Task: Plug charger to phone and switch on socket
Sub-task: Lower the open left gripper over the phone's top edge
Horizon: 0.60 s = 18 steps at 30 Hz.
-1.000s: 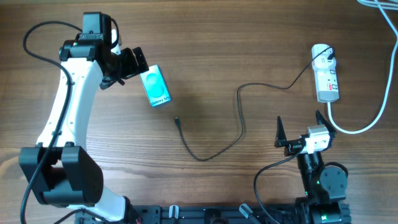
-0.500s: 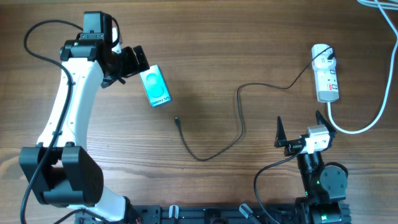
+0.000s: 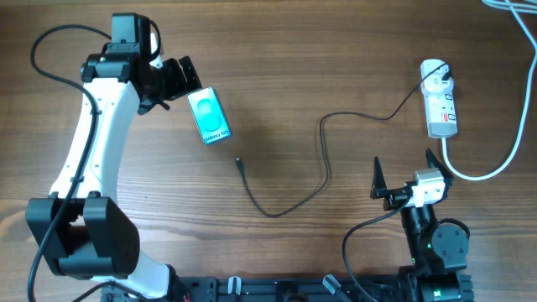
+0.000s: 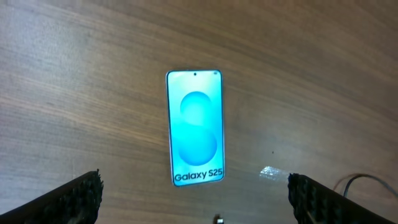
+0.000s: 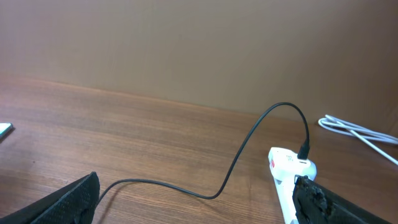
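Status, left end effector (image 3: 191,75): spread to full width, empty, hovering just beyond the top end of the phone (image 3: 209,117), not touching it. Compared with a second ago: drawn back slightly, up and away from the phone. No other shift on the desk (image 3: 285,50). Best read as backing off or re-aiming, not as a grip.

Status, right end effector (image 3: 403,165): spread wide, empty, parked near the front of the desk, on the near side of the socket (image 3: 440,105).

Location, phone: flat on the desk, screen up and lit teal, "Galaxy S25" end turned toward the connector tip (image 3: 239,162), yet apart from it.

Location, charger (image 3: 324,164): slack curves across mid-desk, black plug (image 3: 445,78) already seated at the socket's far end. Thick white cord (image 3: 503,164) leaving the near end.

Outstanding: mating tip to phone; switching on the socket. Neither begun.

Next, probably: lift the tip and align it with the port, presumably at the text end. Beware of thin springy cable twisting the tip off axis, and of a light phone sliding when pushed.
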{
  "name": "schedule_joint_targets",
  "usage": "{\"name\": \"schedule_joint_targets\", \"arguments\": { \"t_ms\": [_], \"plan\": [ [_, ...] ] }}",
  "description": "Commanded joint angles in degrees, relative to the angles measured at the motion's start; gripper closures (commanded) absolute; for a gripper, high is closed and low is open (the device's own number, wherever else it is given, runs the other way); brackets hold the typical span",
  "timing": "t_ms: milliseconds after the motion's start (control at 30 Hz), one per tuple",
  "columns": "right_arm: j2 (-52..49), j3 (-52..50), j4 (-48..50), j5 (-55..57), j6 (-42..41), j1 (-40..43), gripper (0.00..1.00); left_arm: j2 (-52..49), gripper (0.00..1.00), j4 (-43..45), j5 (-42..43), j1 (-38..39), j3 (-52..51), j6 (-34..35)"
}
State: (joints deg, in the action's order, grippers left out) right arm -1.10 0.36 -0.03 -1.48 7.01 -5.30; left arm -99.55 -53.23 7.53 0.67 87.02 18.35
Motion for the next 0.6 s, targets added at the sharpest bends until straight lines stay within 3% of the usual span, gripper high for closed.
{"name": "schedule_joint_targets", "arguments": {
  "t_ms": [0, 567],
  "plan": [
    [0.7, -0.1, 0.2, -0.7, 0.5, 0.3, 0.0, -0.8, 0.0, 2.3, 0.1, 0.2, -2.5, 0.6],
    [0.7, -0.1, 0.2, -0.7, 0.5, 0.3, 0.0, -0.8, 0.0, 7.4, 0.1, 0.2, -11.9, 0.5]
  ]
}}
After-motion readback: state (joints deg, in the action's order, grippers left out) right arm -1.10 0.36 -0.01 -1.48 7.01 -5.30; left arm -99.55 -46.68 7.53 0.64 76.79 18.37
